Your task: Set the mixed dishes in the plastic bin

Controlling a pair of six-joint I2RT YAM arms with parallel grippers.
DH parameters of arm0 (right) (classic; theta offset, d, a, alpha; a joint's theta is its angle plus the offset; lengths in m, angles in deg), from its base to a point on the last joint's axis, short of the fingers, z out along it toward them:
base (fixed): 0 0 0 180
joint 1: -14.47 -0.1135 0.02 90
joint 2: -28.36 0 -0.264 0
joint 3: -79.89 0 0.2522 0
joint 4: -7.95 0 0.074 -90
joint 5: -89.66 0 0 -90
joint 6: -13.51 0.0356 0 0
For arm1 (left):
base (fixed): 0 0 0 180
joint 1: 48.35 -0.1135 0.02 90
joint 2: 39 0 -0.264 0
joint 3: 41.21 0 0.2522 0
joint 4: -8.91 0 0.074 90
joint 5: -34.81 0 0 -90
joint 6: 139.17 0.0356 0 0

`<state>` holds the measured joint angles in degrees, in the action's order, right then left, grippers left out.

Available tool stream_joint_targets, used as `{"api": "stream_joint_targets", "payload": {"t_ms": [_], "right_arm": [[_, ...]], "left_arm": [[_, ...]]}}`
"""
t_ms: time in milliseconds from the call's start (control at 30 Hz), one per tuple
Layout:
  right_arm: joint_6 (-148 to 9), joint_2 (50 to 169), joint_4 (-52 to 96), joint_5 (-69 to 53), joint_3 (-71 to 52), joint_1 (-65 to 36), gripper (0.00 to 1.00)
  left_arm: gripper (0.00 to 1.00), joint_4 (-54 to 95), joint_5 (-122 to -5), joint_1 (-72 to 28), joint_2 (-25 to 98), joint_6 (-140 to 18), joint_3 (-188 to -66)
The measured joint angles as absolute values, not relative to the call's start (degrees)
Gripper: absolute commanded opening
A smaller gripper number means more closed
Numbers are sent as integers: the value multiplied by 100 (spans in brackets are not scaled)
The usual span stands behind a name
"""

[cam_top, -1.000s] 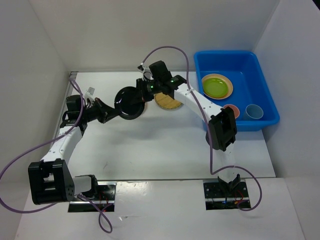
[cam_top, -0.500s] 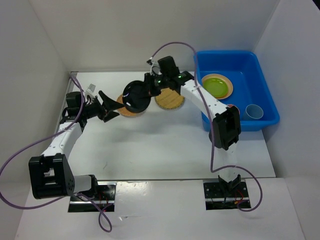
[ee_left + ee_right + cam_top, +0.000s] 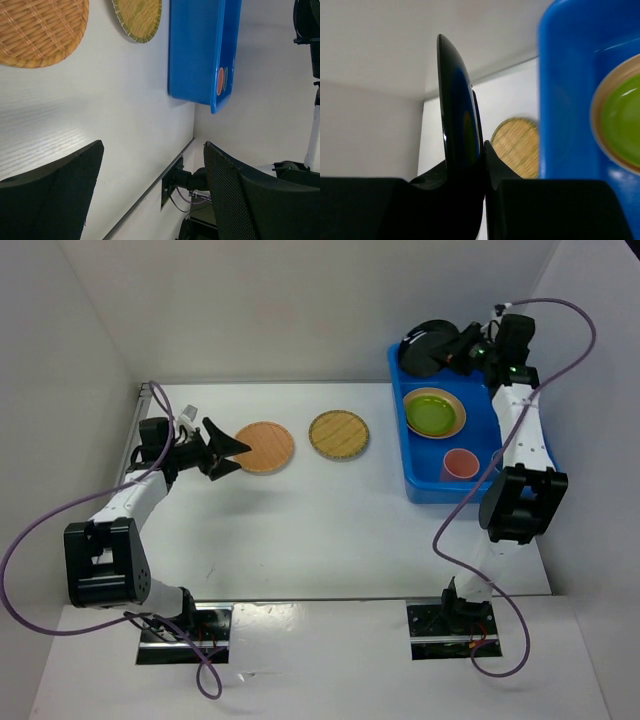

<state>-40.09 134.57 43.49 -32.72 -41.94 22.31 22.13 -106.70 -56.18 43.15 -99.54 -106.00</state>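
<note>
Far left, the left gripper (image 3: pixel 236 454) is spread and empty, its jaws pointing right at the round tan woven plate (image 3: pixel 264 447) just beside it. A round yellowish bamboo plate (image 3: pixel 338 434) lies further right. Far right, the right gripper (image 3: pixel 458 352) pinches a round black plate (image 3: pixel 430 348) on edge. It hangs above the far-left corner of the large blue plastic bin (image 3: pixel 430 488).
</note>
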Motion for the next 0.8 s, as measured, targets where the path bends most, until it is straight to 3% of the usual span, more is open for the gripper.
{"api": "stream_joint_targets", "payload": {"t_ms": [233,800], "right_arm": [[-3724,13540,3988,-2957,-3442,2860,0],[-3362,14878,3776,-2288,-3093,2937,3]], "left_arm": [[88,2135,-10696,-5736,4737,-9799,-10637],[90,2100,-10644,-6092,5760,-9692,-10814]]}}
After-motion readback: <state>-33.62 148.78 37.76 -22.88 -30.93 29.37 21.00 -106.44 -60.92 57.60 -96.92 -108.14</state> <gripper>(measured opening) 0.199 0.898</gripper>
